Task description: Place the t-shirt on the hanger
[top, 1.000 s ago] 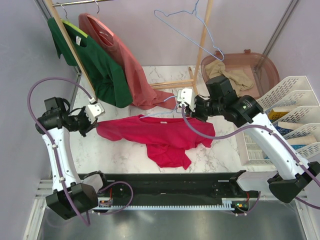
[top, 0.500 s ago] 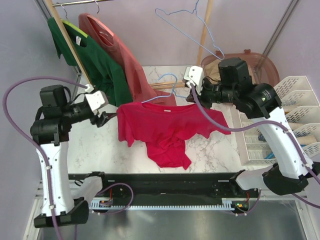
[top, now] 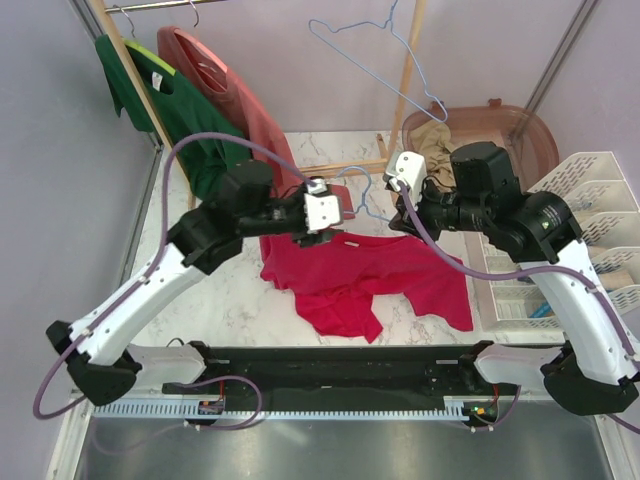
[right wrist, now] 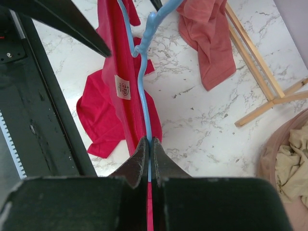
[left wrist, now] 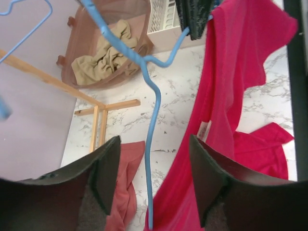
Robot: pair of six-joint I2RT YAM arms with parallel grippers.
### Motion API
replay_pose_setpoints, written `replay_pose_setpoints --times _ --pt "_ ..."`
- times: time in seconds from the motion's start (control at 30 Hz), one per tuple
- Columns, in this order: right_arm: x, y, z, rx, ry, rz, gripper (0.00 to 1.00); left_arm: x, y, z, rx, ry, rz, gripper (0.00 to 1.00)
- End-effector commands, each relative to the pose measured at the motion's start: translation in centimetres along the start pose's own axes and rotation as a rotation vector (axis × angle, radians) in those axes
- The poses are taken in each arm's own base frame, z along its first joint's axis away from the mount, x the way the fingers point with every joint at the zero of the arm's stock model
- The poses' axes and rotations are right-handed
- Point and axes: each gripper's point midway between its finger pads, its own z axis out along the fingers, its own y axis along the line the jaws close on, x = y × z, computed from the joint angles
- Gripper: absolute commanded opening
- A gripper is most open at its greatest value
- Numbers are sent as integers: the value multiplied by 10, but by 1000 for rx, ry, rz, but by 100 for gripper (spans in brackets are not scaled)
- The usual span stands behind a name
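T-shirt (top: 360, 285), crimson, seen from above: its collar edge is raised off the marble table (top: 250, 310) between the two grippers, while its lower part lies bunched on the tabletop. The hook of the pale-blue hanger (top: 368, 195) rises above the collar. The left gripper (top: 340, 225) sits at the collar's left and the right gripper (top: 397, 212) at its right, just beside the hook. Behind them hang a green shirt (top: 195, 125) and a pink shirt (top: 225, 85), with a second hanger (top: 400, 70) at the top of the view. At the back right, a brown basket (top: 530, 135) holds beige cloth (top: 455, 150).

Left wrist view: the left gripper (left wrist: 153, 144) has its fingers (left wrist: 103, 178) spread apart. The hanger (left wrist: 148, 159) wire runs between them without touching either. The t-shirt (left wrist: 226, 86) hangs just right of the wire. The basket (left wrist: 77, 53) stands beyond.

Right wrist view: the right gripper (right wrist: 149, 144) is pinched tight on the hanger (right wrist: 142, 82) wire, with red cloth showing in the same pinch. The wire runs straight along a fold of the t-shirt (right wrist: 113, 110), which bears a white label (right wrist: 122, 89). The pink shirt (right wrist: 207, 38) hem lies on the marble beyond.
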Motion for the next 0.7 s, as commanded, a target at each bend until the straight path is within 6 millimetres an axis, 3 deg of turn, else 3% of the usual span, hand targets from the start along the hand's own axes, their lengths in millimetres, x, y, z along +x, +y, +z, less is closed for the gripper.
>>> replay_pose_setpoints --times 0.0,0.07,0.13,0.17,0.2,0.27,0.3,0.53,0.63,0.67 --pt "-14 3 -14 24 -83 19 0 -13 32 22 -165 -12 96 57" --pt "-14 8 -20 19 -98 28 0 -9 34 35 -150 -7 108 30" --pt "-12 14 -19 -9 -102 48 0 -19 28 39 -91 -52 147 2" --pt "-11 17 -20 -18 -102 72 2 -27 24 35 -58 -92 213 2" --pt "-7 19 -18 -26 -90 88 14 -32 4 38 36 -163 254 2" --pt "-6 27 -21 -54 -103 104 51 -46 -7 31 77 -262 379 2" --pt "-2 31 -20 -71 -97 122 53 -47 -19 32 128 -304 394 2" --pt "9 54 -24 -174 -63 176 71 -57 -29 35 242 -403 480 2" --pt "12 63 -25 -223 -53 186 66 -57 -35 36 297 -408 476 2" --pt "16 66 -23 -238 -43 193 57 -61 -32 35 293 -414 485 2"
